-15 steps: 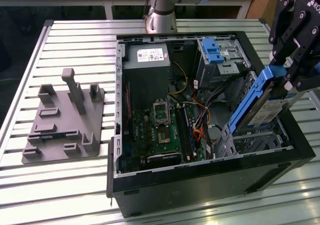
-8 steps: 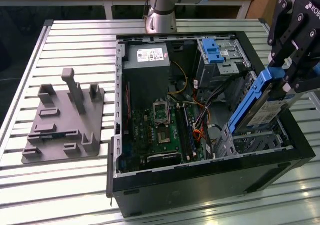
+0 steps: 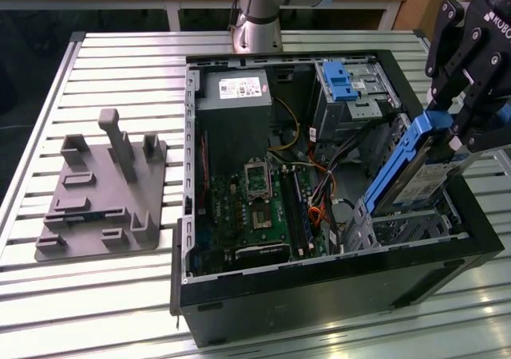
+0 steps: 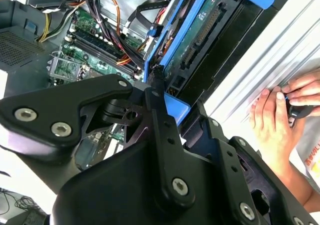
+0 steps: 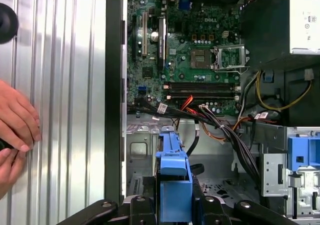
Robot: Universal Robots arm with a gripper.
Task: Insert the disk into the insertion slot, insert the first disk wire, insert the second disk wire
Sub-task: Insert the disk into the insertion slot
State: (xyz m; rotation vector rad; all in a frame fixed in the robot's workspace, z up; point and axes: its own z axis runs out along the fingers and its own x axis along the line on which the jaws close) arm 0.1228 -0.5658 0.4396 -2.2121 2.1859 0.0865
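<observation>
In the exterior view the disk (image 3: 415, 175), a silver drive in a bright blue carrier, stands steeply tilted over the case's near corner at the exterior view's right. My gripper (image 3: 465, 129) is shut on its upper end. The disk's lower end reaches down to the insertion slot (image 3: 403, 230), a grey perforated metal cage on the case floor. Whether it touches the cage I cannot tell. In the first wrist view the blue carrier (image 5: 172, 182) sits between my fingers above the cage (image 5: 142, 150). The second wrist view shows the disk's edge and connector (image 4: 197, 32) beyond my gripper (image 4: 160, 97).
The open computer case (image 3: 319, 279) holds a motherboard (image 3: 255, 207), a power supply (image 3: 235, 88), loose wires (image 3: 315, 185) and a taller bay with a blue latch (image 3: 343, 80). A grey fixture plate (image 3: 104, 199) lies on the slatted table. A person's hands (image 5: 15, 130) rest beside the case.
</observation>
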